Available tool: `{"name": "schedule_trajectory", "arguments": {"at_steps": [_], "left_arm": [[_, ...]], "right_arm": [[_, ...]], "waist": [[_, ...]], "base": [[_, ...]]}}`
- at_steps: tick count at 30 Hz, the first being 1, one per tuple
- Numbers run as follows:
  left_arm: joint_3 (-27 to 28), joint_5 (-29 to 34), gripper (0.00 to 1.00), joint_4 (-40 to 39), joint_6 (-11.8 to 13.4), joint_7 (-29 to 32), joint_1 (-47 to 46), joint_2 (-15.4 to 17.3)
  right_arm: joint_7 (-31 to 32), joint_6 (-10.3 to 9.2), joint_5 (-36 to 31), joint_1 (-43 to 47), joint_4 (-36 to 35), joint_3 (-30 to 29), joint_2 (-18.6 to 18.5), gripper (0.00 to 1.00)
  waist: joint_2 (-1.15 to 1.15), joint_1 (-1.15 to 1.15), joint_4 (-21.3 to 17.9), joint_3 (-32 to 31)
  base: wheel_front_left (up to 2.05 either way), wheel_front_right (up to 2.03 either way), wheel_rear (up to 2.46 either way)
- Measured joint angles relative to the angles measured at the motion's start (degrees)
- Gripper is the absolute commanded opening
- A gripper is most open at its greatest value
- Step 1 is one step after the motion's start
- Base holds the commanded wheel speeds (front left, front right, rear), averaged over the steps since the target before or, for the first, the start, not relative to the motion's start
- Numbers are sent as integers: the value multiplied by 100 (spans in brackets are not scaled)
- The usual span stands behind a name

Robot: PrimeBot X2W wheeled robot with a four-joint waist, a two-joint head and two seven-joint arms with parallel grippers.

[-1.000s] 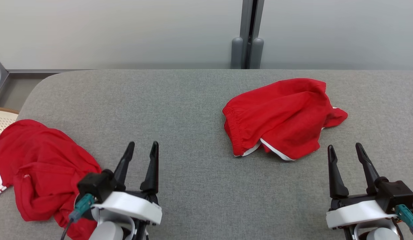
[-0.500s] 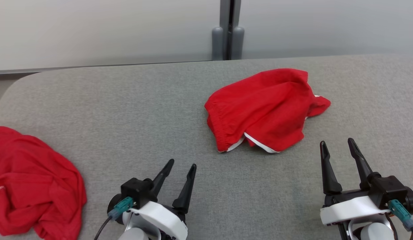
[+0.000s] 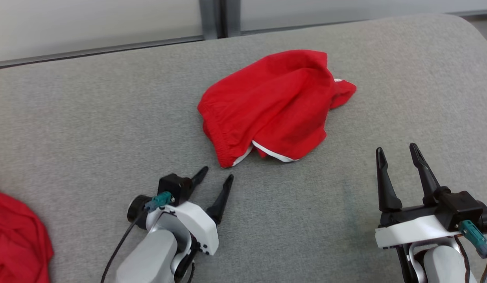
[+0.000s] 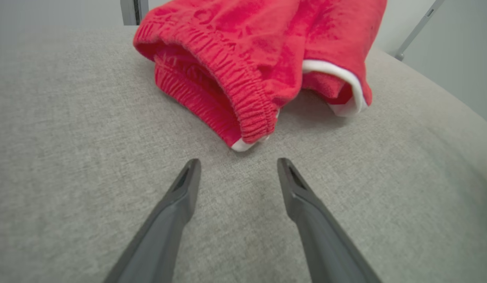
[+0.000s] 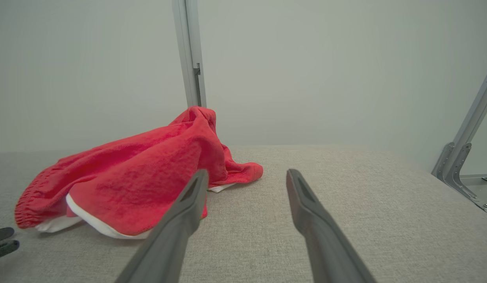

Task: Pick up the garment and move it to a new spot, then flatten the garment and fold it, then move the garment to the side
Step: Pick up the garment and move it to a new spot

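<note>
A crumpled pair of red shorts point(image 3: 271, 106) with white trim and an elastic waistband lies on the grey table point(image 3: 90, 118), right of centre. My left gripper point(image 3: 216, 174) is open, low over the table, its fingertips just short of the waistband corner point(image 4: 247, 137). The shorts point(image 4: 267, 51) fill the top of the left wrist view, where the left gripper point(image 4: 237, 165) holds nothing. My right gripper point(image 3: 397, 149) is open and empty, to the right of and nearer than the shorts point(image 5: 141, 184). In the right wrist view the right gripper point(image 5: 245, 175) points past the garment's right side.
A second red garment point(image 3: 15, 239) lies at the table's lower left corner of the head view. A grey wall with a vertical metal post point(image 3: 214, 17) runs behind the table. A metal bracket point(image 5: 463, 157) stands off the table's right end.
The head camera has swung right and down, so everything shifted left and up. My left gripper has reached forward and rightward, close to the shorts' waistband. The right gripper moved a little.
</note>
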Motion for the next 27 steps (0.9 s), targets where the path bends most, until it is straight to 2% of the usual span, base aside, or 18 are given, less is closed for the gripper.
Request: {"name": "schedule_trajectory", "arguments": {"at_steps": [6, 7, 8, 14, 22, 27], "left_arm": [[-74, -107, 100, 338, 0, -1, -454, -1], [-85, -136, 75, 352, -1, -2, -492, 0], [-79, -321, 0, 377, 0, -7, -525, 4], [231, -214, 0, 122, 25, -3, -503, -2], [966, 257, 0, -772, 91, 0, -63, 138], [1327, 527, 0, -1035, 174, 0, 146, 188]], "right_arm": [[-1, -1, 54, -101, -21, 9, 0, 100], [0, -1, 60, -121, -20, 0, -1, 100], [0, 0, 70, -154, -18, -12, 0, 100], [0, -1, 102, -148, 12, -108, -2, 100], [0, -1, 116, -70, 123, -37, 1, 100], [-1, -1, 109, -59, 181, -2, 1, 100]], "waist": [[0, 0, -299, 223], [0, 0, -338, 250], [0, 0, -403, 285], [0, 0, -370, 238], [0, 0, -2, 31], [0, 0, 235, -84]], "base": [[0, 0, 0], [0, 0, 0], [0, 0, 0], [0, 0, 0], [0, 0, 0], [0, 0, 0]]}}
